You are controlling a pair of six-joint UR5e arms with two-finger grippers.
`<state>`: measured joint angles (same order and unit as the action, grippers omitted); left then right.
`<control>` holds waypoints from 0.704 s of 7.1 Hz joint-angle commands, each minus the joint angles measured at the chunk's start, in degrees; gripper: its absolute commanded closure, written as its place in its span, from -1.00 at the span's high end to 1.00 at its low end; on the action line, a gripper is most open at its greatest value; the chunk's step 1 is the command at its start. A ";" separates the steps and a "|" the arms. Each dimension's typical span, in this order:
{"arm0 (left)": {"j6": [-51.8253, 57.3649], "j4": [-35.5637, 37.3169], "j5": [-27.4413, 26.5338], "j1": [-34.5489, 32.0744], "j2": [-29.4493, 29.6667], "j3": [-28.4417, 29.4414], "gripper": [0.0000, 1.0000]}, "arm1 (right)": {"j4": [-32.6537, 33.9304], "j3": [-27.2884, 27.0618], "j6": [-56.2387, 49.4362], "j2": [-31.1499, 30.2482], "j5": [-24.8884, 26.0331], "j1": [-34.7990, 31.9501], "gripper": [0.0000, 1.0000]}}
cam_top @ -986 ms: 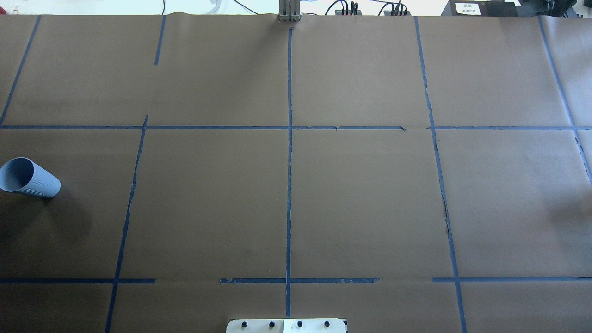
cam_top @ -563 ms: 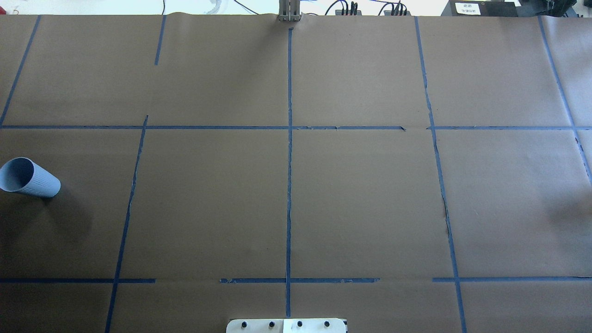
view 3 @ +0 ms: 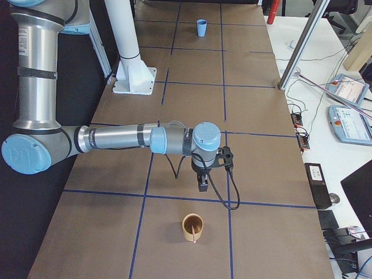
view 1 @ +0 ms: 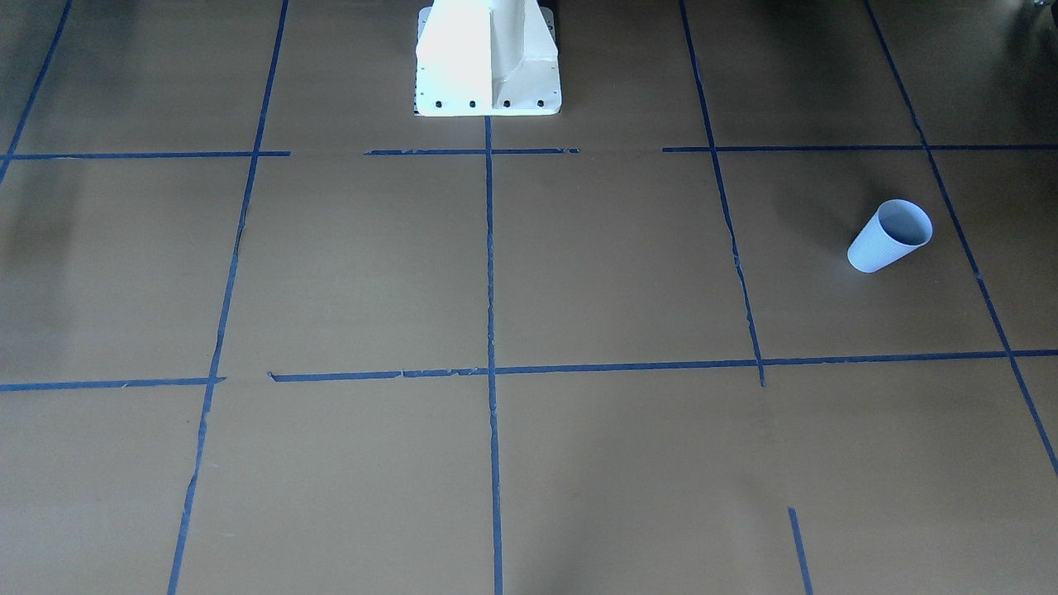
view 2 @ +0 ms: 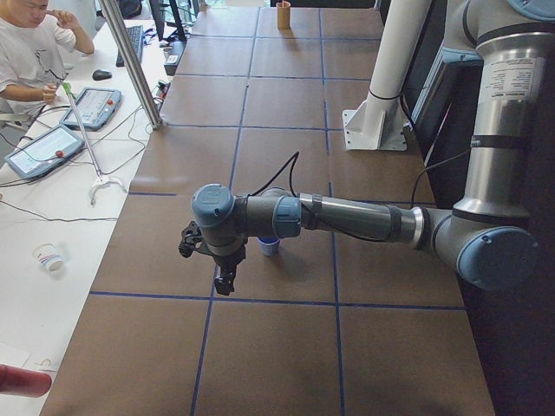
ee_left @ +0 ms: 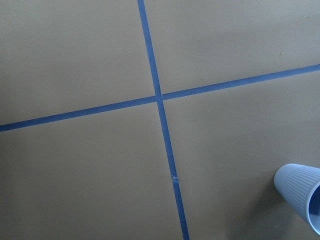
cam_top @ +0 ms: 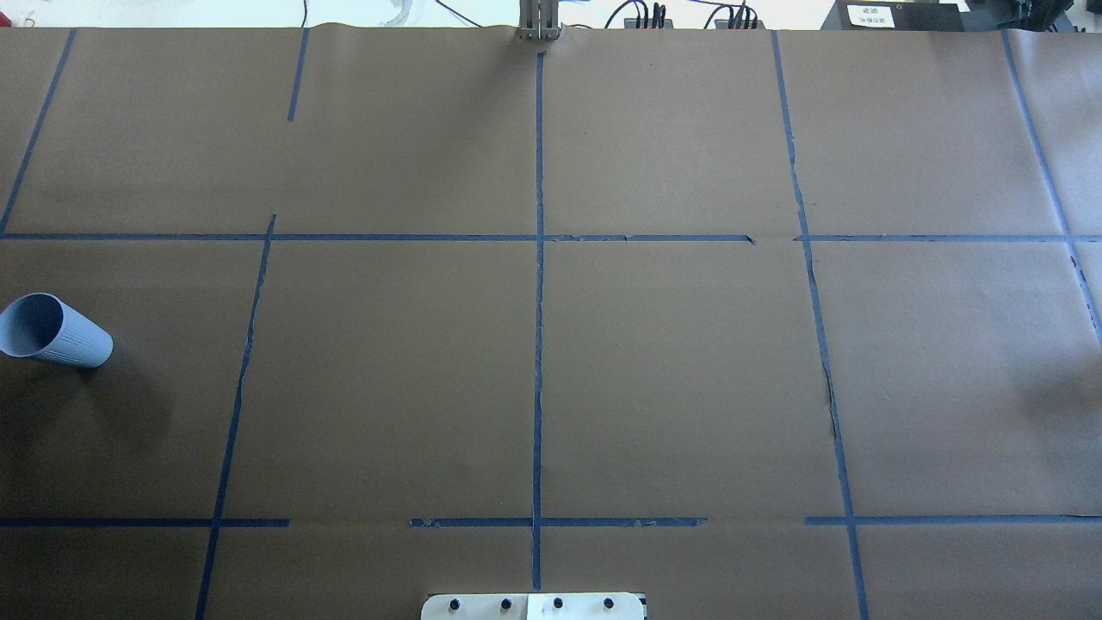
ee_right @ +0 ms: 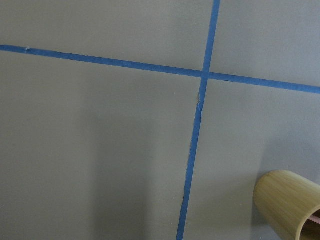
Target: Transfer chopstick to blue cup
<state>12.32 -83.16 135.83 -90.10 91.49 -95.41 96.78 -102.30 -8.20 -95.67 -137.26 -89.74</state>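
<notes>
The blue cup (cam_top: 53, 331) stands upright at the table's far left, and also shows as the blue cup (view 1: 890, 236) and the blue cup (ee_left: 302, 195). In the exterior right view the chopstick (view 3: 195, 236) leans inside a tan bamboo cup (view 3: 193, 226) near the table's right end. My left gripper (view 2: 223, 284) hangs over the table just beside the blue cup (view 2: 269, 246). My right gripper (view 3: 202, 185) hangs a little short of the bamboo cup (ee_right: 286, 204). Both grippers show only in the side views, so I cannot tell whether they are open or shut.
The white robot pedestal (view 1: 488, 62) stands at the table's middle edge. Blue tape lines (cam_top: 539, 284) grid the brown paper. A person (view 2: 30, 52) sits at a side desk with tablets (view 2: 43, 149) and cables. A metal post (view 3: 297, 49) rises beside the table.
</notes>
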 commanded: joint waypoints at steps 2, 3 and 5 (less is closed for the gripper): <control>-1.68 -2.88 0.39 0.88 -1.22 0.22 1.00 | -0.01 -0.10 -0.24 -0.30 -0.12 0.00 1.00; -2.12 -7.15 0.40 2.02 -1.66 0.05 1.00 | -0.01 -0.10 0.02 -0.22 -0.12 0.00 1.00; -10.85 -14.27 0.75 8.22 -2.81 0.31 1.00 | -0.01 -0.10 0.11 -0.04 -0.20 0.00 1.00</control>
<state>6.84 -93.06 136.39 -85.90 89.15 -95.20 96.77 -102.39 -8.15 -95.85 -137.39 -89.74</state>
